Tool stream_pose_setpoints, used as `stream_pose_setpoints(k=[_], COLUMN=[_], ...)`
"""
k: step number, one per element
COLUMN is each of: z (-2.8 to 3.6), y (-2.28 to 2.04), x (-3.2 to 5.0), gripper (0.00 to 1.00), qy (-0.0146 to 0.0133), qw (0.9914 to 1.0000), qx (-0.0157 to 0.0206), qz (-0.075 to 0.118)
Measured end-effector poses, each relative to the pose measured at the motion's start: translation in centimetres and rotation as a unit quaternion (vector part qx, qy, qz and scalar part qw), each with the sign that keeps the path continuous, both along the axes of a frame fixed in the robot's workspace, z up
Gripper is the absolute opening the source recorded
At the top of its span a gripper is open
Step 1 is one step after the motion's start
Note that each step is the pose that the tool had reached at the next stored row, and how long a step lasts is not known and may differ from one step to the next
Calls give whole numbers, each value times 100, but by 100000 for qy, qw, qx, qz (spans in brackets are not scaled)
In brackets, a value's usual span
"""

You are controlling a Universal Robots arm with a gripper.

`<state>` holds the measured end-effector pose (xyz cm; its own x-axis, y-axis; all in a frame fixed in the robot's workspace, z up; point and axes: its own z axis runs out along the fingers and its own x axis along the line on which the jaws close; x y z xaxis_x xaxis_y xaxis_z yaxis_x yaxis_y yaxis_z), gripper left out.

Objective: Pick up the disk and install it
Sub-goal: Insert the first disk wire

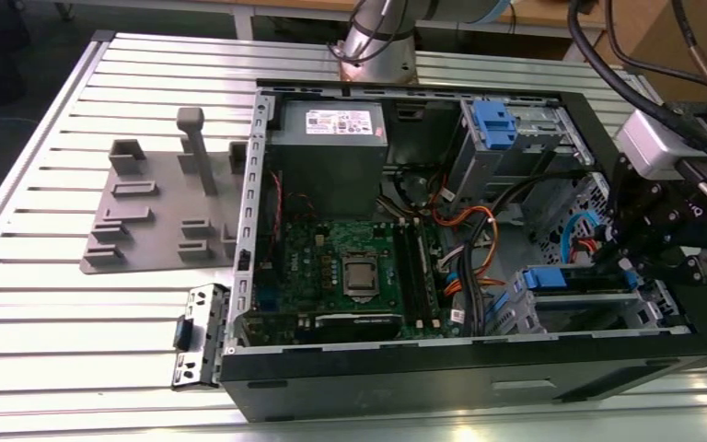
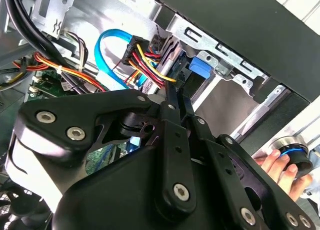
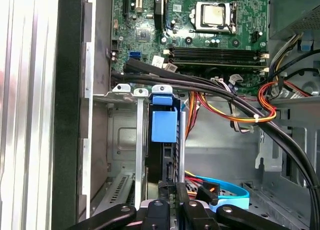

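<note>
slatted table (image 1: 71, 304) | on it: computer case (image 1: 452, 373), grey fixture (image 1: 144, 216)

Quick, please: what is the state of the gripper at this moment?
Gripper: closed on the upright disk with the blue plastic rail frame, which sits in the grey metal drive bay.

Even, fairly bright overhead light with soft shadows inside the open black computer case (image 1: 648, 322). Pale glare washes the ribbed white metal table (image 1: 71, 313). The second wrist view's near black gripper linkage (image 2: 165, 190) looks slightly soft.
</note>
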<state>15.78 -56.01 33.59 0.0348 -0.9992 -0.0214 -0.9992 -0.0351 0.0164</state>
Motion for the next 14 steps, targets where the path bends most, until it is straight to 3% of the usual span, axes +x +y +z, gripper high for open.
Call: stream_pose_setpoints(k=[14], z=[-52], y=[-2], x=[12], gripper=[17], qy=[2], qw=[100000], qx=[10], qz=[6])
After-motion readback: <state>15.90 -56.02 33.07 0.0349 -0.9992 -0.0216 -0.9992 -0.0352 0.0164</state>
